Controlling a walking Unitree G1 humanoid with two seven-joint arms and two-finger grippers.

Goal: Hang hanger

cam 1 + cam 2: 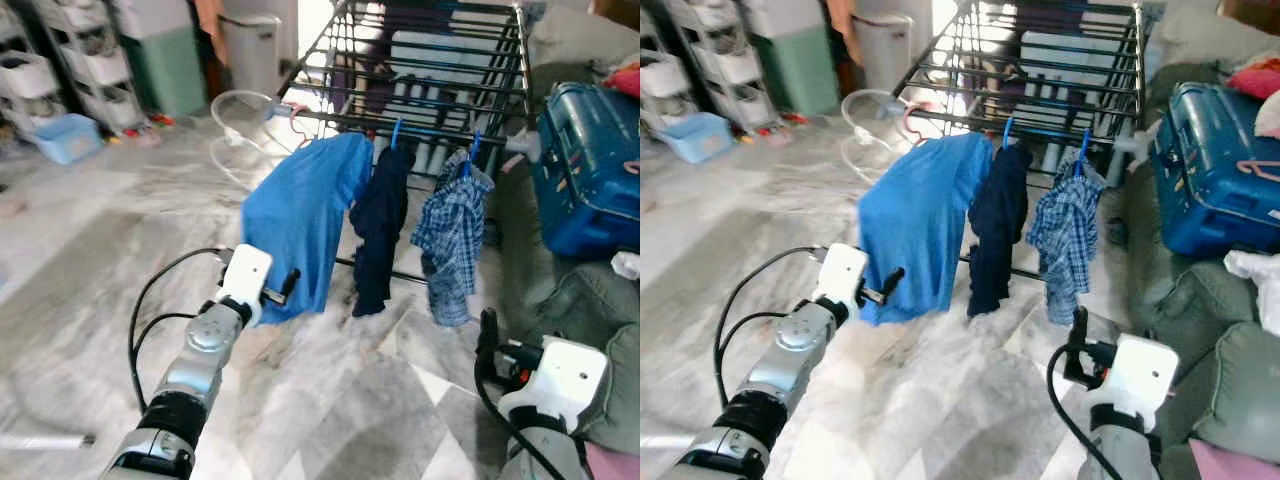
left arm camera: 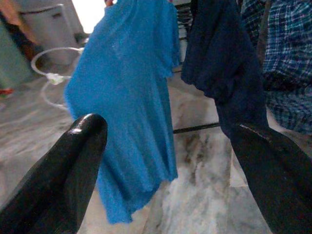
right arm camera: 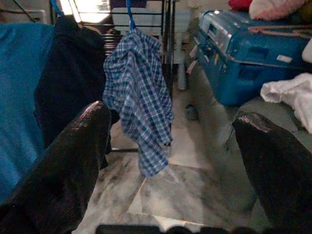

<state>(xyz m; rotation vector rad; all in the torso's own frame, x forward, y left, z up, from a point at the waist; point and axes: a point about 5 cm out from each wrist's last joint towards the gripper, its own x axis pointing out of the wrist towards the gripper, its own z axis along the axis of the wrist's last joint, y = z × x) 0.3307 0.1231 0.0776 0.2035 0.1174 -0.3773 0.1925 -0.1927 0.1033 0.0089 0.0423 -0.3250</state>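
A black metal drying rack (image 1: 420, 70) stands ahead on the marble floor. From its front bar hang three garments: a bright blue T-shirt (image 1: 300, 225) on a pink hanger (image 1: 297, 122), a navy garment (image 1: 380, 230) on a blue hanger (image 1: 396, 132), and a blue plaid shirt (image 1: 450, 235) on another blue hanger (image 1: 474, 148). My left gripper (image 1: 285, 290) is open and empty, just short of the T-shirt's lower hem. My right gripper (image 1: 487, 335) is in front of the plaid shirt. It is open too, with nothing between its fingers (image 3: 87, 141).
A blue suitcase (image 1: 590, 165) lies to the right of the rack, over grey cushions (image 1: 590, 300). A white hoop-shaped stand (image 1: 240, 110), a white bin (image 1: 250, 45), a green cabinet (image 1: 170, 65), drawer shelves (image 1: 60, 70) and a blue basin (image 1: 65, 135) stand at the back left.
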